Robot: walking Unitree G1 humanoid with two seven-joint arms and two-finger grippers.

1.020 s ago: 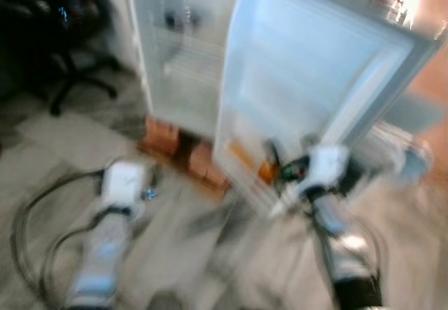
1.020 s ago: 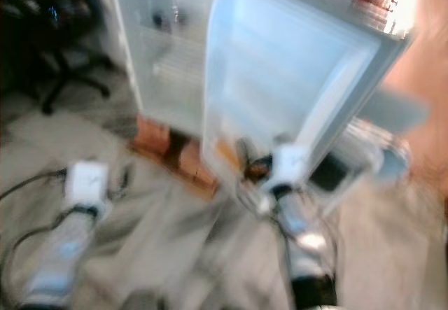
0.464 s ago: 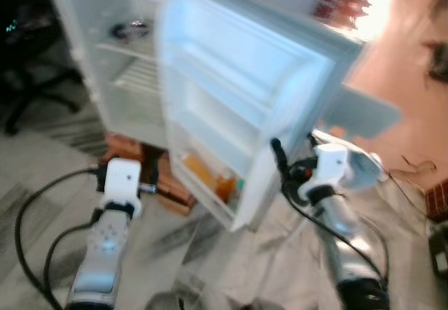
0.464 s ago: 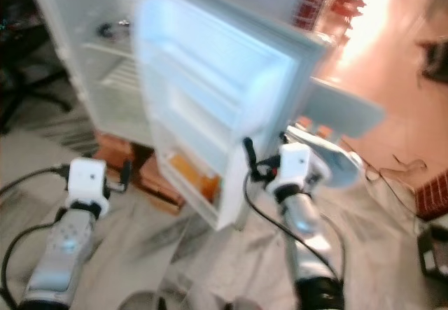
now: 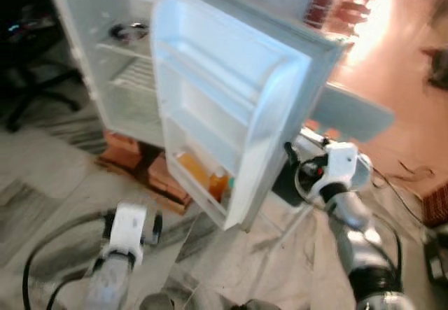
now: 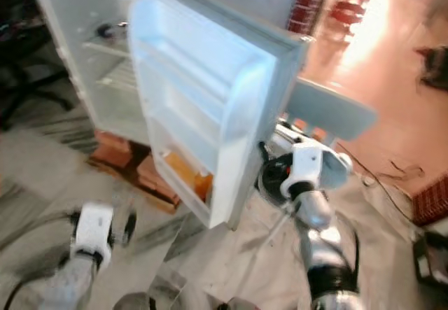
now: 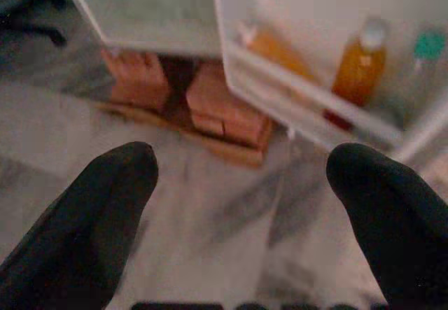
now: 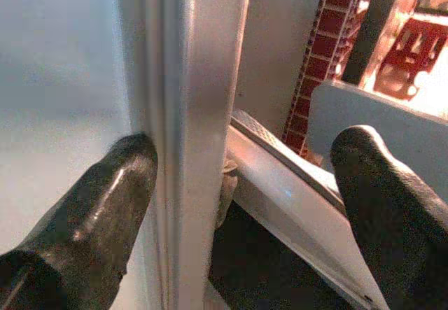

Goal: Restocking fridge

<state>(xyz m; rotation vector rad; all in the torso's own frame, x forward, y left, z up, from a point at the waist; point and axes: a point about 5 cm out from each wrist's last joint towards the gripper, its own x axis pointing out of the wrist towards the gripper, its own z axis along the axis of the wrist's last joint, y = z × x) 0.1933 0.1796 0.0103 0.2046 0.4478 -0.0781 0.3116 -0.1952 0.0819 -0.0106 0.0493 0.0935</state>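
While the right tool straddles the fridge door edge with fingers wide apart, the left tool hangs open and empty above the floor.

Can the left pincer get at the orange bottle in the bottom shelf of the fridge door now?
Probably yes. The left pincer is open and faces the orange bottle in the fridge door, with bare floor between. Only the shelf's front rail partly covers the bottle.

Grey marble floor, dark office chair, sunlit red-brick wall behind
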